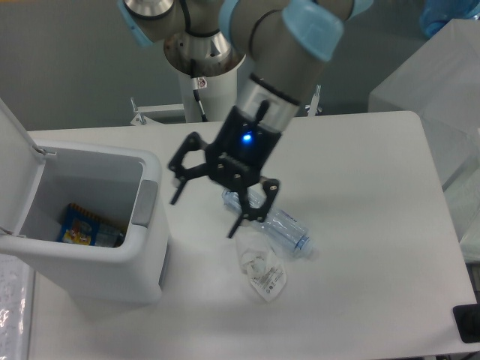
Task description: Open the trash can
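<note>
Trash can [112, 259] lid up; end effector [205, 211] spread, beside rim.

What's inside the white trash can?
The trash can is open. Inside lies a blue and yellow packet at the bottom. The near wall hides the rest of the floor, so more could be there.

trash can [112, 262] lid cut off left, bottle [281, 225] part hidden

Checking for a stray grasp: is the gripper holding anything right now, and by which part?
Nothing is held. The gripper hangs open above the table, its jaws spread and empty, beside the open trash can and next to the plastic bottle.
</note>
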`<state>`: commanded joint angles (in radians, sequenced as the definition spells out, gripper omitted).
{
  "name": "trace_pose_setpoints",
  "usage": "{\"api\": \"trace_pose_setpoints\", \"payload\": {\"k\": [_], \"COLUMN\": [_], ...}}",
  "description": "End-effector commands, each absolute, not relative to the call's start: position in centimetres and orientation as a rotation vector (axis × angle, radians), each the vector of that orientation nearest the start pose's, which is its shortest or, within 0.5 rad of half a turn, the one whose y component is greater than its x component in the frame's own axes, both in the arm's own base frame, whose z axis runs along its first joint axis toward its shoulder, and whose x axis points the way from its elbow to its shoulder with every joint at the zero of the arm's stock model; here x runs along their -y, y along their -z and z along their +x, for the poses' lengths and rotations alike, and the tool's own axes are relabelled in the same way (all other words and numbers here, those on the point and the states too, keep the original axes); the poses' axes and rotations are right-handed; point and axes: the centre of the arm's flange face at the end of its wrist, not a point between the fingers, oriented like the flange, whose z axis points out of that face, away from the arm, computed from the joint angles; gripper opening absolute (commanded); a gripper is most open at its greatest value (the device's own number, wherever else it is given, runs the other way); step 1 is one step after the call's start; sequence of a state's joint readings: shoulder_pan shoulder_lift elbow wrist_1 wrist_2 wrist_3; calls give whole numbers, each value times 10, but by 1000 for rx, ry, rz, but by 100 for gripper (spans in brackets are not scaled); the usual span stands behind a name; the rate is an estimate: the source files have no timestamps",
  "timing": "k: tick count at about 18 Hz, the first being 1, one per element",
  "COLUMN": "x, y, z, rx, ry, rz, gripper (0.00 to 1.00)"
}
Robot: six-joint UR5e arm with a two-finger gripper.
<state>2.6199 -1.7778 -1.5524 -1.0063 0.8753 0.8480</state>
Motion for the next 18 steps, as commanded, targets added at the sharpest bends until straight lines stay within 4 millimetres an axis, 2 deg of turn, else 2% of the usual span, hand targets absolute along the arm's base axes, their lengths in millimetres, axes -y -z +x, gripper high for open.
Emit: {"api": "trace_pose_setpoints", "payload": {"k": [4,6,9,11,14,18], "x": [-440,-429,-422,-416,-411,-407], "y": [-406,-383,-359,-349,-339,-339], "z": [-479,-500,-518,-521,-529,-531], "rx": [181,163,78,-88,-298,-329], "ry": [16,-26,-83,-154,-218,-247], "rz": [-2582,-2631,-2710,-2791,-2864,-2920], "gripper": [100,100,100,100,100,100]}}
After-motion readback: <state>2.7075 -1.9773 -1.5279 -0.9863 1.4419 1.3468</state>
